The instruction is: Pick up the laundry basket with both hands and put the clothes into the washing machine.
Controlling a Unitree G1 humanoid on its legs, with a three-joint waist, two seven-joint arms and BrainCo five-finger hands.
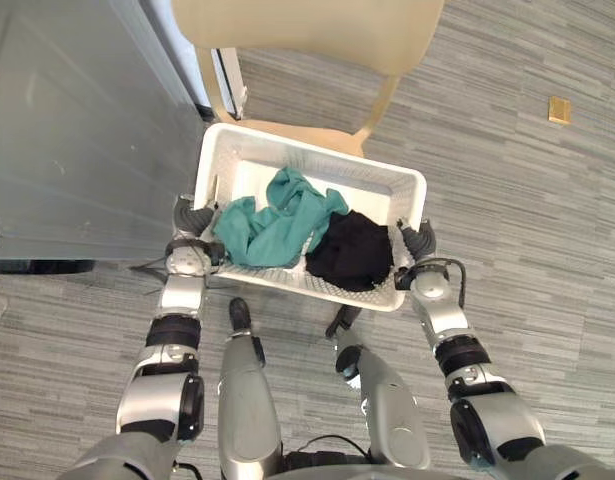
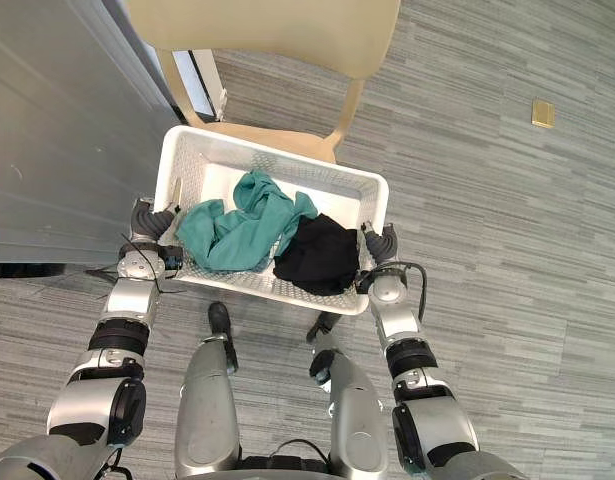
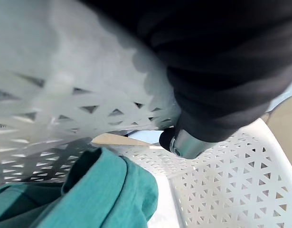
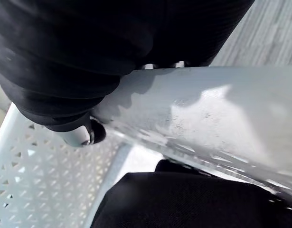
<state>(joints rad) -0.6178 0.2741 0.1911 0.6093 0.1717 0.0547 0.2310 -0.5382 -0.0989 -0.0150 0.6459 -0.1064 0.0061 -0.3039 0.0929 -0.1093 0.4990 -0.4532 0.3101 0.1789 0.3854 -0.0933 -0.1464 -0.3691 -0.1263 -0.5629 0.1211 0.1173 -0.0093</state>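
Observation:
A white perforated laundry basket (image 1: pixel 327 170) is in front of me, its far edge over a chair seat. Inside lie a teal garment (image 1: pixel 277 225) on the left and a black garment (image 1: pixel 352 250) on the right. My left hand (image 1: pixel 192 218) clasps the basket's left end and my right hand (image 1: pixel 419 240) clasps its right end. In the left wrist view the dark cover (image 3: pixel 221 57) wraps over the rim, with a fingertip (image 3: pixel 183 142) curled inside above the teal garment (image 3: pixel 89 190). In the right wrist view the hand (image 4: pixel 65 47) hooks over the rim (image 4: pixel 207 118) above the black garment (image 4: pixel 183 199).
A beige wooden chair (image 1: pixel 307 30) stands straight ahead, its seat (image 1: pixel 297 133) just beyond the basket. A tall grey panel (image 1: pixel 77 130) runs along the left. A small tan object (image 1: pixel 559 110) lies on the striped grey floor at the far right.

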